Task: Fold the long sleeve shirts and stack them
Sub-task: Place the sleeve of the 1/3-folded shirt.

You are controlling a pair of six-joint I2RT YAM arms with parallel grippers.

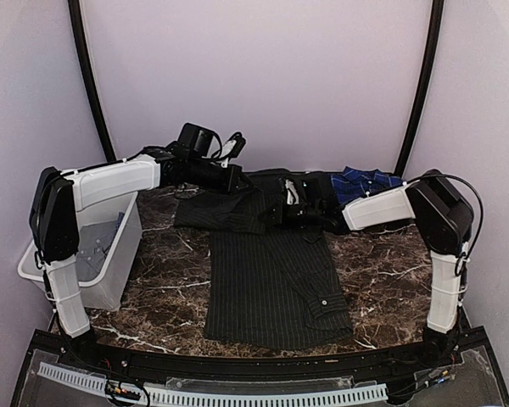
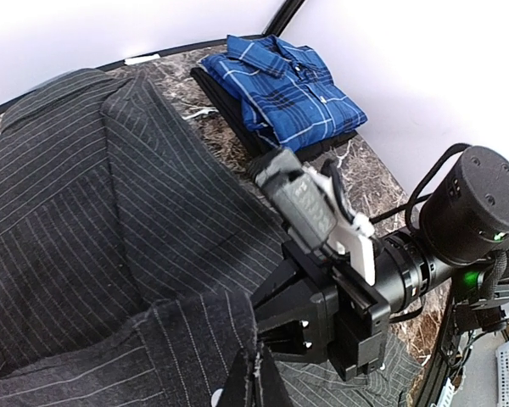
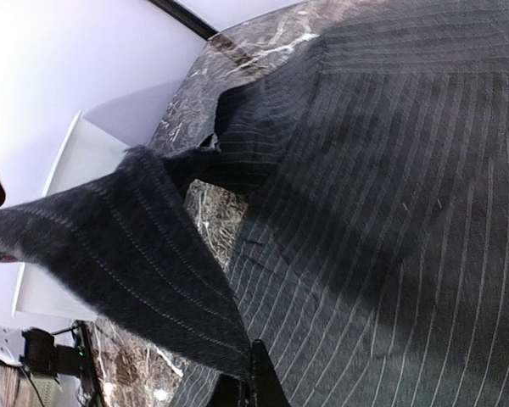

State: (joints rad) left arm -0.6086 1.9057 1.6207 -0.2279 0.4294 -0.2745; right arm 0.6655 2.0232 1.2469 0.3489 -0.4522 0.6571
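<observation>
Pinstriped shirt (image 1: pixel 271 280) lay spread on the bench (image 1: pixel 382 263), its left sleeve's cuff end clamped in both my left gripper (image 1: pixel 236 180) and my right gripper (image 1: pixel 288 197). I judged the first fold was in hand; next, both should lift evenly and bring that cuff toward the near hem.

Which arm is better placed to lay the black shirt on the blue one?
Probably the right arm: its jaws grip the black shirt near the folded blue shirt. The left arm holds the side nearer the bin.
</observation>
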